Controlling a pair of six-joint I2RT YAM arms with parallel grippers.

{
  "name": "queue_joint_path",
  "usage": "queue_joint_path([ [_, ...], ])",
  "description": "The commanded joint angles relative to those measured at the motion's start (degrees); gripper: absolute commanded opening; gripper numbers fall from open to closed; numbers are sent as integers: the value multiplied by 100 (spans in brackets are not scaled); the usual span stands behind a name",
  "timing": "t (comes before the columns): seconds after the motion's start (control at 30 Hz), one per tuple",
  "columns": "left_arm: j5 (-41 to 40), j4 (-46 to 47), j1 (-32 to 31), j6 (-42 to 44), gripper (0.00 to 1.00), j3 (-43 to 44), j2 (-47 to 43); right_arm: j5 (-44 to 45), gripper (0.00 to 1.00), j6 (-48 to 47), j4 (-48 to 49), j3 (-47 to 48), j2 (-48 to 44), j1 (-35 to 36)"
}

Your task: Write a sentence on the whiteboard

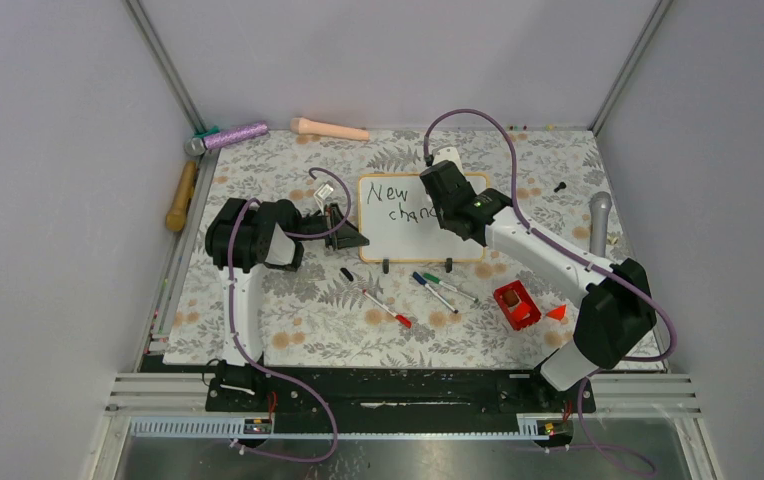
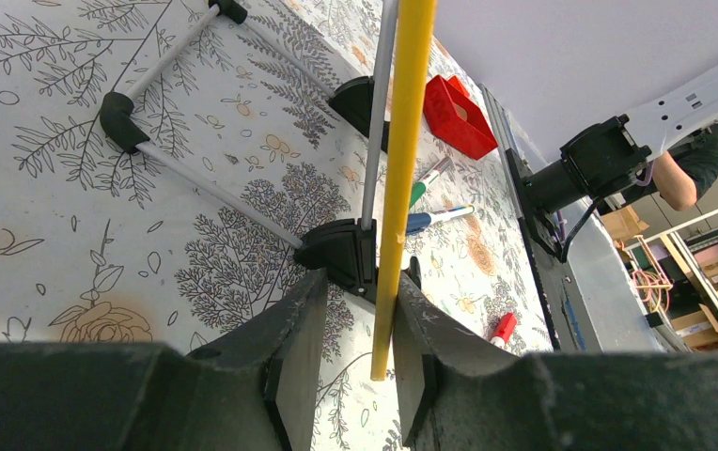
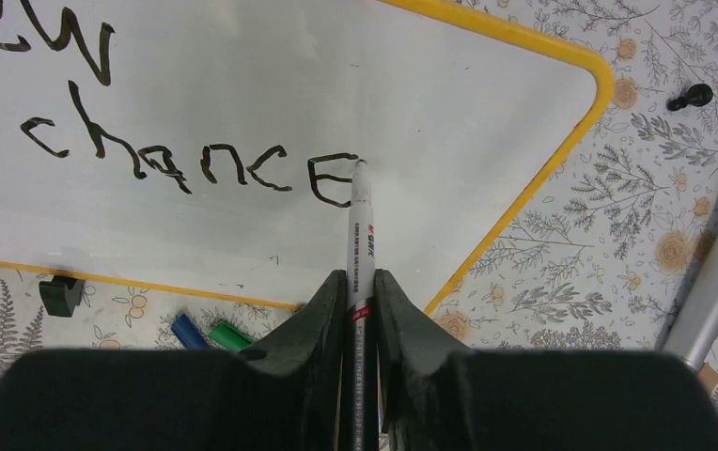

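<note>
My right gripper (image 3: 351,282) pinches the slim white marker (image 3: 359,235) at the black handwritten sentence (image 3: 172,174)'s end, bare yellow-framed whiteboard (image 3: 449,85) toward its right edge; left gripper (image 2: 360,310) clamps the frame

bright, even light; faint soft shadows; sharp focus

White-and-black arms (image 1: 548,255) trail purple cables (image 1: 478,112), ending in matte black fingers (image 3: 313,348).

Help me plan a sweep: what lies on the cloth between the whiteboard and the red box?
A blue marker and a green marker lie side by side between whiteboard and red box, clearest in the top view.
</note>
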Motion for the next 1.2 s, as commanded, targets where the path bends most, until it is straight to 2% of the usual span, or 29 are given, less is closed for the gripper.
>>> queue_joint_path([
  [0.0, -78, 33, -14, 243, 31, 58, 150, 168, 0, -28, 143, 263, 55, -77],
  [0.73, -64, 34, -20, 256, 31, 59, 149, -8, 0, 96, 46, -128, -160, -86],
  [1.17, -55, 34, -15, 256, 31, 57, 148, -85, 0, 96, 50, -29, -420, -92],
])
